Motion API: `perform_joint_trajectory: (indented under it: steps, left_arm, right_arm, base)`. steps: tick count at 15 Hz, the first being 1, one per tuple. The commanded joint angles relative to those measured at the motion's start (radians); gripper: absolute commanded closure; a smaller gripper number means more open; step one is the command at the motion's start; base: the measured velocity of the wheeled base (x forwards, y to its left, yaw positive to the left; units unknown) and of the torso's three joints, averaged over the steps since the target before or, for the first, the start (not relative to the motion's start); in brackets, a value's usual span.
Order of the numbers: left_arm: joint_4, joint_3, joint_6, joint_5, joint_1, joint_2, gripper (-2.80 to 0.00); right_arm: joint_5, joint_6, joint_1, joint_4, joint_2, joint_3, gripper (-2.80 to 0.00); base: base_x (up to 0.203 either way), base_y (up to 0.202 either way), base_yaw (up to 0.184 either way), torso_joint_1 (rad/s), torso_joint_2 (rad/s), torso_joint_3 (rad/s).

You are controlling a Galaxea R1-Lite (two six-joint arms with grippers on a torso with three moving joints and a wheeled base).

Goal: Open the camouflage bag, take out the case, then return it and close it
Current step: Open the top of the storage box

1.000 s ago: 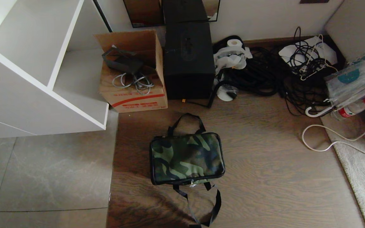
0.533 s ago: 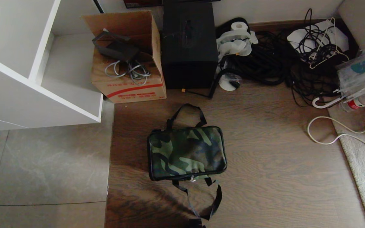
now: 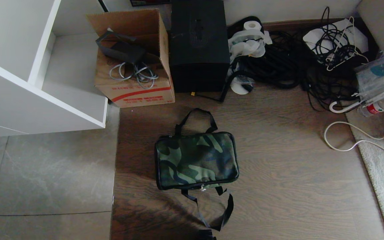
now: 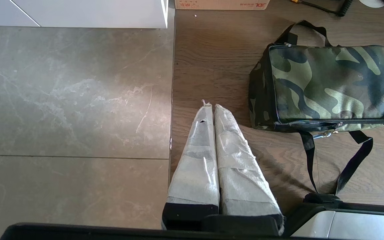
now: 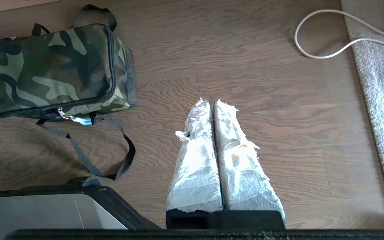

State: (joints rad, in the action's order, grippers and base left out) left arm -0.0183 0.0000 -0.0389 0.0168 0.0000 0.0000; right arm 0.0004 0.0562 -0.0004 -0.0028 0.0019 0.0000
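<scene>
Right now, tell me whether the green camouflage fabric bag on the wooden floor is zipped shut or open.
Shut. The green camouflage fabric bag lies flat, its black zip edging closed all round with the metal zip pull at the front edge; no lining or contents show.

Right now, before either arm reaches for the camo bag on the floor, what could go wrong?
1. The camouflage bag is zipped shut with its small zip pull on the near edge; the tape-wrapped, shut left gripper and right gripper may struggle to pinch it.
2. The loose near strap loops on the floor toward the robot and could snag a finger.
3. The soft bag may slide on the wood floor when tugged.
</scene>
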Motion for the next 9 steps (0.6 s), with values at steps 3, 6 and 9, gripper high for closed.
perform_joint_trajectory:
  steps: [3,6,9]
  left_arm:
    - [-0.002,0.009,0.001,0.0,0.0,0.0,0.0]
    - [0.0,0.009,0.001,0.001,0.0,0.0,0.0]
    - [-0.001,0.009,-0.001,0.001,0.0,0.0,0.0]
  right_arm:
    - [0.0,0.001,0.0,0.0,0.0,0.0,0.0]
    - [0.001,0.001,0.0,0.0,0.0,0.0,0.0]
    - [0.0,0.001,0.0,0.0,0.0,0.0,0.0]
  base:
    - [-0.057,0.0,0.001,0.002,0.0,-0.001]
    - [-0.034,0.0,0.0,0.001,0.0,0.001]
    - [0.0,0.0,0.0,0.0,0.0,0.0]
